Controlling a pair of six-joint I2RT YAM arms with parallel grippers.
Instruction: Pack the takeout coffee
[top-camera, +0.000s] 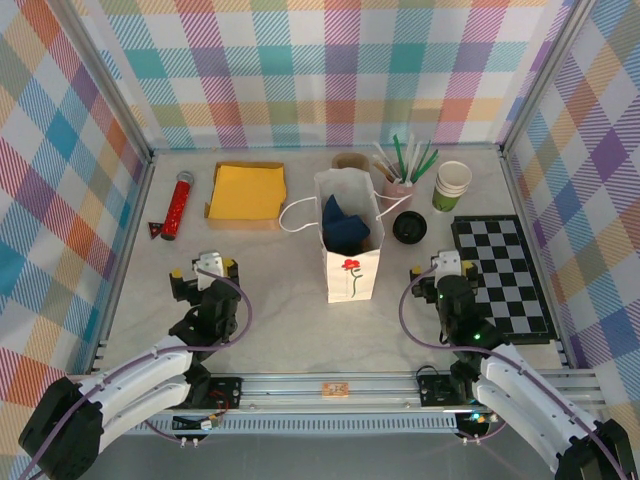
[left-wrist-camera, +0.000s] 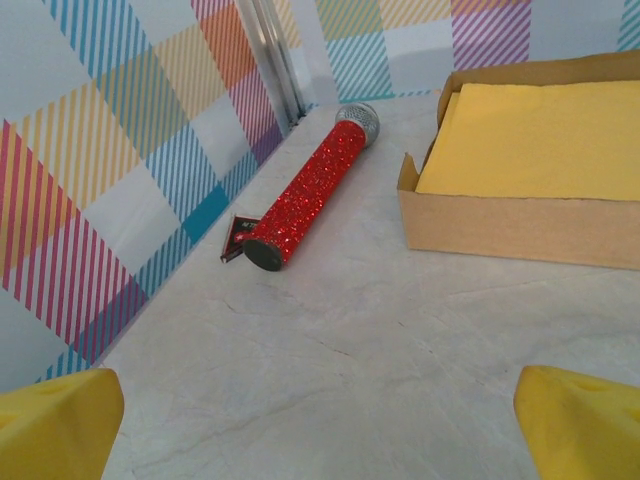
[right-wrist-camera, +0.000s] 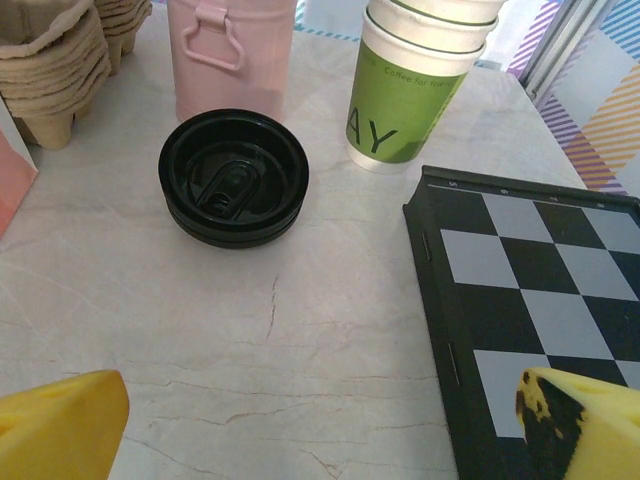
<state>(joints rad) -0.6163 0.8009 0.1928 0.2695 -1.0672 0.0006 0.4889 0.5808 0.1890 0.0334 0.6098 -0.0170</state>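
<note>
Two claws stand wide open and hold nothing, low over the pale table at its near edge. The left claw (top-camera: 217, 262) is at 8 o'clock from the white paper bag (top-camera: 352, 262). The right claw (top-camera: 444, 266) is at 4 o'clock from it.

The bag stands upright mid-table with its mouth open, a red flower on its front and something dark blue inside. I cannot tell where the takeout coffee is, because the bag's depths are hidden.

At 2 o'clock from the bag a loose black lid (right-wrist-camera: 233, 178) lies flat on the table. Farther out on the same line stands a stack of green-and-cream cups (right-wrist-camera: 415, 85) without a lid. A pink pot (top-camera: 398, 186) of straws is at 1 o'clock.

The chessboard (right-wrist-camera: 540, 290) lies at 3 o'clock, just beside the right claw.

From the left claw, a red glitter microphone (left-wrist-camera: 312, 190) lies at 11 o'clock by the wall. A cardboard box (left-wrist-camera: 520, 225) with a yellow pad is at 1 o'clock.
</note>
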